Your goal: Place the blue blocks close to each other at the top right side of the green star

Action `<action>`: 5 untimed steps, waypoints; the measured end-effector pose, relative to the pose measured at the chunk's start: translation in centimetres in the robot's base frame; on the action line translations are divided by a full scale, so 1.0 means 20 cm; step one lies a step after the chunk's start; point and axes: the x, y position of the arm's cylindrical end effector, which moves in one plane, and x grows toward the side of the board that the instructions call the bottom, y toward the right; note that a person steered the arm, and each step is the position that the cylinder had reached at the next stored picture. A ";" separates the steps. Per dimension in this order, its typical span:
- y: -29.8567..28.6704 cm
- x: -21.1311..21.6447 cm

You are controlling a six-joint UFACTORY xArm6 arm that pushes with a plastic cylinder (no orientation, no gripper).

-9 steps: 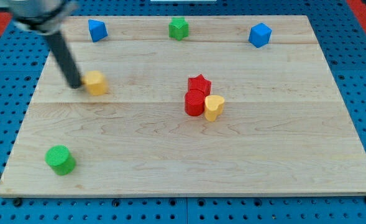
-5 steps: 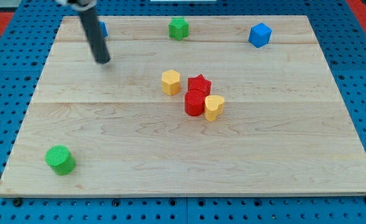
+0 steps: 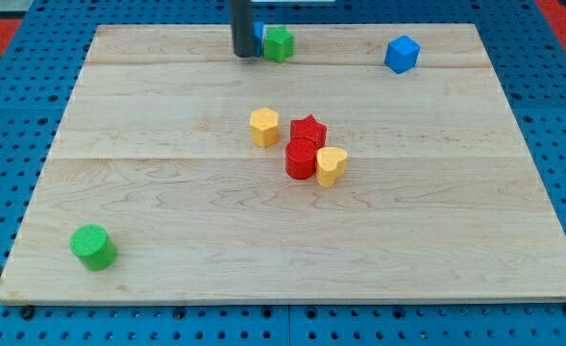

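Note:
The green star sits near the view's top edge of the wooden board. My tip is just left of it. One blue block shows only as a thin sliver between the rod and the green star, touching or almost touching the star's left side; its shape is hidden. A blue cube sits at the view's top right, well apart from the star.
A yellow hexagon, a red star, a red cylinder and a yellow heart cluster at the board's middle. A green cylinder stands at the bottom left.
My tip moved from the left side to the top and rightwards. The yellow hexagon slid to the middle cluster. The left blue block went from the top left to beside the green star.

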 end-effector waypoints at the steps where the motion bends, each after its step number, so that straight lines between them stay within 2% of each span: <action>1: -0.41 -0.13; 2: -0.23 -0.30; 4: 0.76 -0.04; 5: 0.58 -0.15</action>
